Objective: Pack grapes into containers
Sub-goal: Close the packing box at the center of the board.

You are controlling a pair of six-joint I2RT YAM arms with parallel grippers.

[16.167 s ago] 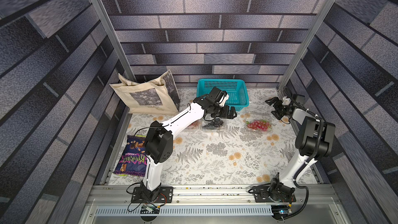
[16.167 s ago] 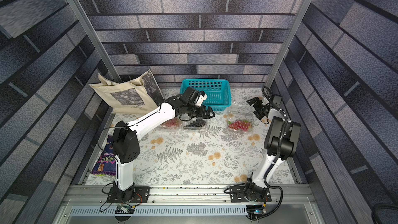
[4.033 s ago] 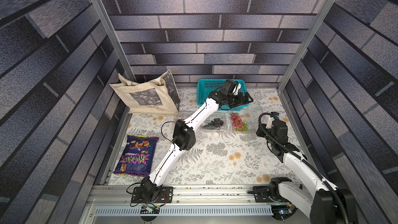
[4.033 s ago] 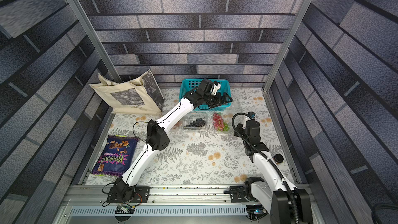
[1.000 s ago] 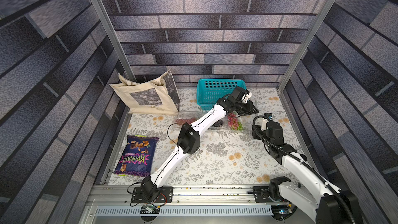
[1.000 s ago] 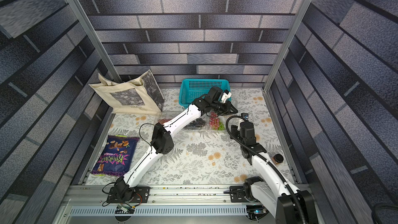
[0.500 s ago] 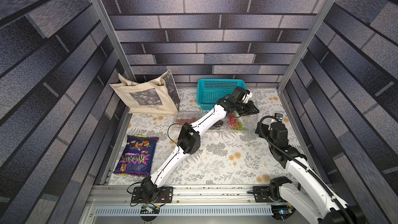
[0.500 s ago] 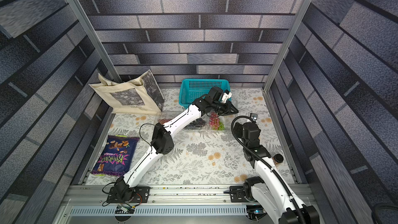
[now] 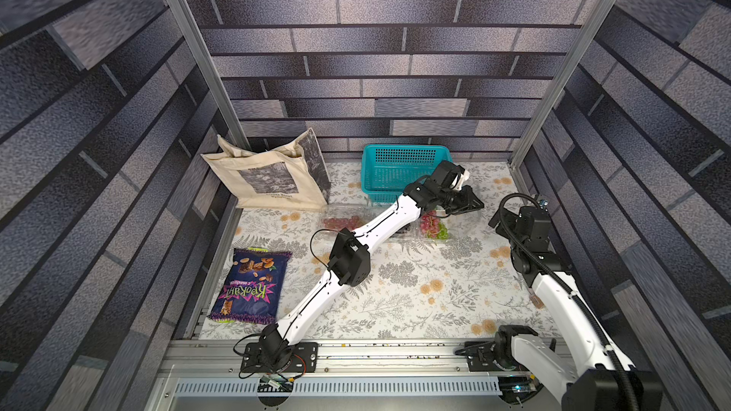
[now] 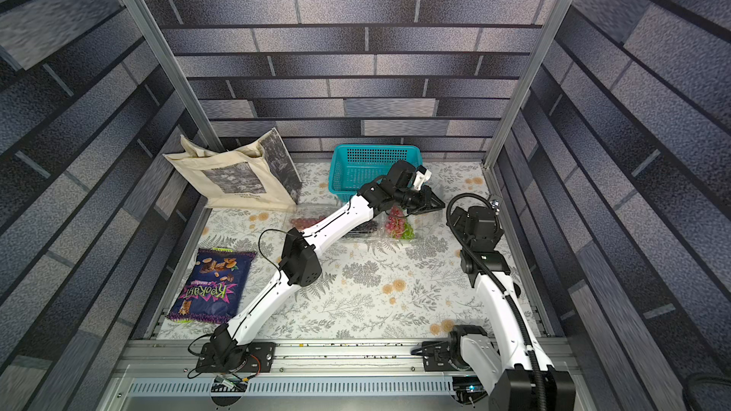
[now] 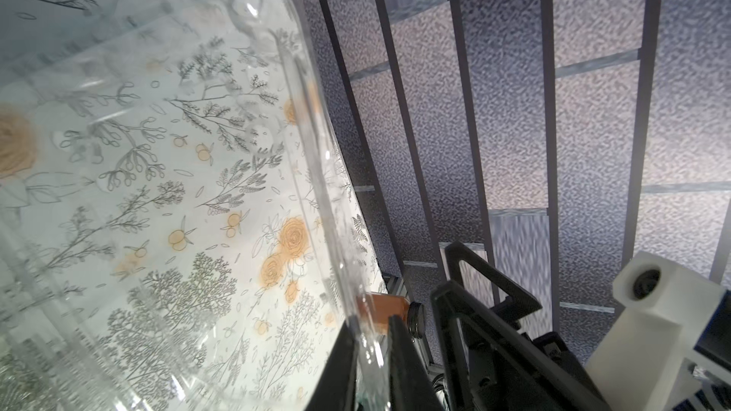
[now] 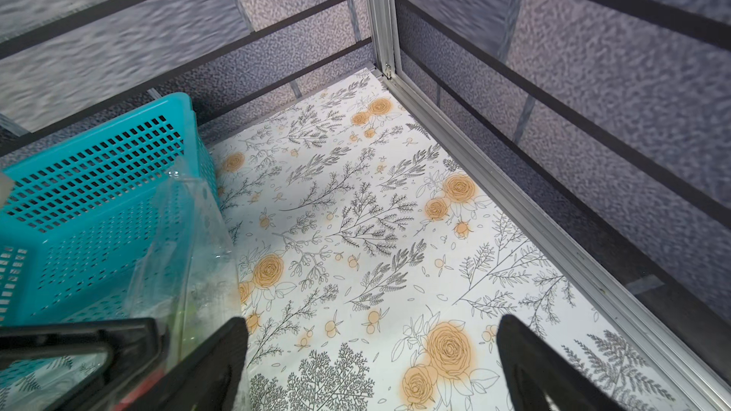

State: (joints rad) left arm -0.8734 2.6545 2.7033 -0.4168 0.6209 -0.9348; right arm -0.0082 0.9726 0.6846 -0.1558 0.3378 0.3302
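- Left tool (image 11: 370, 336) clenched on the raised lid (image 11: 197, 152) of a clear box (image 9: 459, 231), just in front of the teal basket (image 9: 395, 168).
- Red and green grapes (image 9: 433, 227) lie inside that box, on the bench (image 9: 415, 294).
- Right tool (image 12: 372, 330) released, jaws wide, empty, near the box.
- Second box (image 9: 340, 222) holds red grapes.

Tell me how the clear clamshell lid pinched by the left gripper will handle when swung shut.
The lid looks thin and see-through, with wavy glints, so it will probably flex rather than stay stiff. The left gripper pinches only its rim, so the glossy plastic may slip.
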